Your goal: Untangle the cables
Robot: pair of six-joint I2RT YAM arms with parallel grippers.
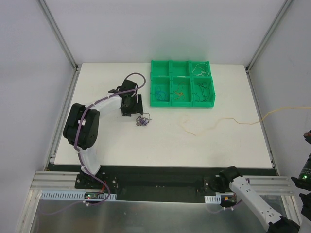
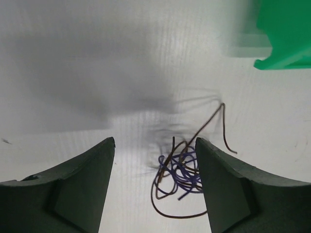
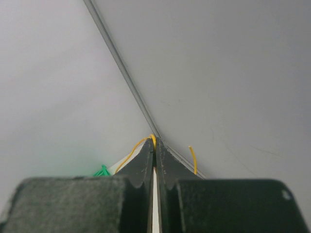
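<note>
From above, my left pincer [image 1: 130, 104] hangs over the white table [image 1: 107, 141] left of centre. Just to its lower right lies the knot [image 1: 142, 120], a small purple and dark snarl. Above and right of it sits the green tray [image 1: 170, 76], with loose strands in several compartments. A long yellow cable [image 1: 214, 125] snakes from the middle of the table off the right edge. My right pincer is out of this frame.

Through the left wrist camera, that pincer is spread wide. The knot sits low between the fingers [image 2: 82, 189], crowding the one on the right of the frame. If I come down like this, I reckon that finger lands on the loops and pins them. Closing on the bundle could also lift the purple and dark wires together, snarl and all.

In the right wrist view, my right pincer [image 3: 155, 145] is pressed together on the yellow cable at the very tips. That grip looks marginal, and I think a tug could slip the wire free.
</note>
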